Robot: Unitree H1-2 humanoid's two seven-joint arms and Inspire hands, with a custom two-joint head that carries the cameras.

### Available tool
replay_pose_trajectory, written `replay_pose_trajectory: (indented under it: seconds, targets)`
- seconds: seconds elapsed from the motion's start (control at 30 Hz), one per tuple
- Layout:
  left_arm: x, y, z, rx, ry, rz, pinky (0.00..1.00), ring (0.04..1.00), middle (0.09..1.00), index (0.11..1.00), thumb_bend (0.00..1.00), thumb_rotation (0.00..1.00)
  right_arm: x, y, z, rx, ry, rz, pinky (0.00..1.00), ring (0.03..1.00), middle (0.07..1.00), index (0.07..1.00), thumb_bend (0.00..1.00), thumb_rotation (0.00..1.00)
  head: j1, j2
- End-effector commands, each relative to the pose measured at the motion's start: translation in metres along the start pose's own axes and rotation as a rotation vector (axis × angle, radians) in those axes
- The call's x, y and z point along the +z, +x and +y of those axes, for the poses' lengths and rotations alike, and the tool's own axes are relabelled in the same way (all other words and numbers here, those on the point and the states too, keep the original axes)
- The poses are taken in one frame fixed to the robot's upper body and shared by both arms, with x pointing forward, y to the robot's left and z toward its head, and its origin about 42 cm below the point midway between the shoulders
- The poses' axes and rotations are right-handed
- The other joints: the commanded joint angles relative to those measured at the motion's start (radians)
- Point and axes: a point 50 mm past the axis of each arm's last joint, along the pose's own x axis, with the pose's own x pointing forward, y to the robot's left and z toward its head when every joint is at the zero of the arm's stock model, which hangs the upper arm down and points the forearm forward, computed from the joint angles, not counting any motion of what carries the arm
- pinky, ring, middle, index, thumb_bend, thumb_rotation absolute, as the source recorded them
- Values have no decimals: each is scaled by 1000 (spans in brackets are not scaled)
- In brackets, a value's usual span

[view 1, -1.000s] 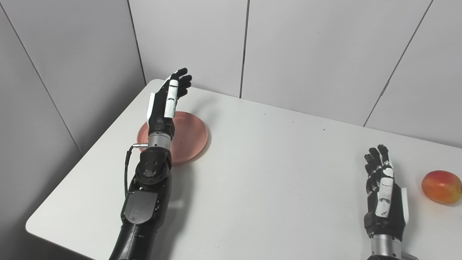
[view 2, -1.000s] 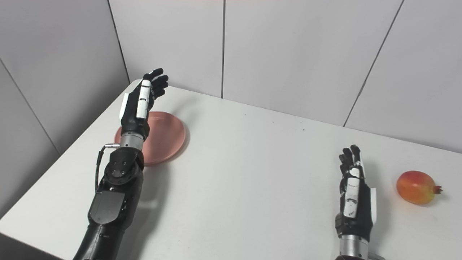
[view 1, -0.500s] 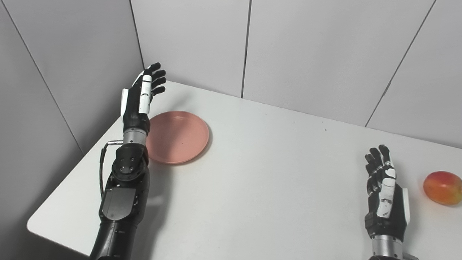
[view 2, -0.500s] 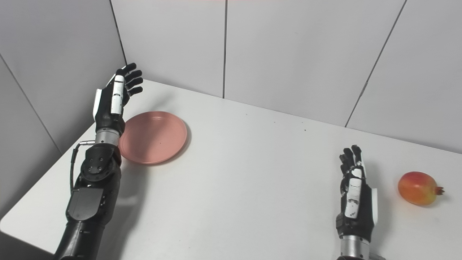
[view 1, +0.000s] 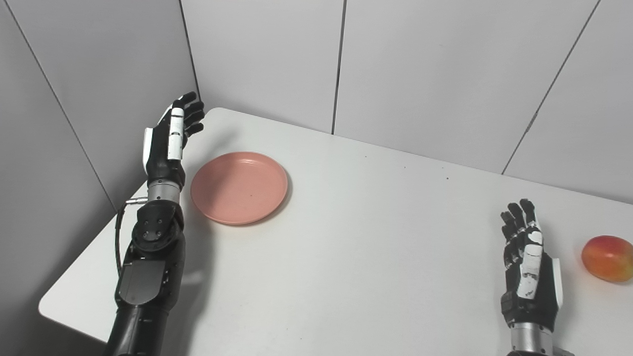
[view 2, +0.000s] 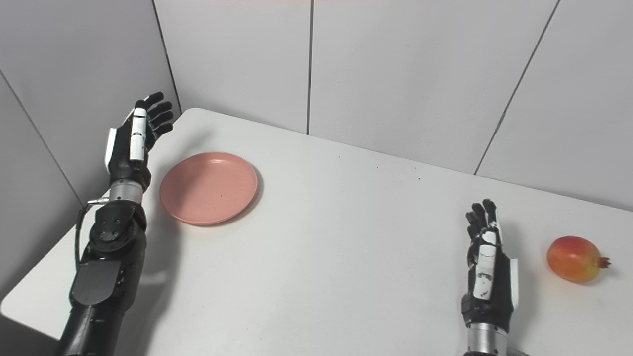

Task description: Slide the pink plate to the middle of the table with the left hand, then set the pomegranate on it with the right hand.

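Left eye view: push rigid, light, slide-prone pink plate (view 1: pixel 239 187) at its 9 o'clock rim with unclenched, empty left hand (view 1: pixel 168 143); right hand (view 1: pixel 528 269) likewise empty.

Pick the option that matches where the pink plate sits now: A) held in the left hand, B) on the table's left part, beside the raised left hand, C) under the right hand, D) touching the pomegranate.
B: the pink plate lies flat on the table's left part, just right of the open left hand, far from the pomegranate.
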Motion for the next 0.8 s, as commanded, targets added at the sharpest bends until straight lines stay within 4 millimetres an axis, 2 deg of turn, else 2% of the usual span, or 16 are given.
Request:
replay_pose_trajectory:
  seconds: [0.0, 0.17, 0.53, 0.77]
  targets:
    - [18, 12, 6, 20, 0, -90, 769, 797, 794, 778, 356, 998, -21, -23, -14, -25, -19, 61, 999, 941, 934, 950, 572, 985, 2, 1]
    - [7, 13, 9, 26, 4, -70, 747, 781, 779, 761, 353, 973, -20, -23, -14, -25, -6, 50, 1000, 942, 935, 953, 561, 977, 2, 1]
    - [-28, 19, 16, 37, 58, 3, 716, 764, 772, 753, 363, 1000, -22, -21, -13, -22, -9, 57, 1000, 947, 939, 956, 568, 982, -1, -8]
    - [-37, 21, 13, 17, 75, 4, 743, 775, 779, 765, 382, 980, -21, -21, -12, -26, -8, 57, 1000, 946, 938, 954, 557, 983, -2, -5]
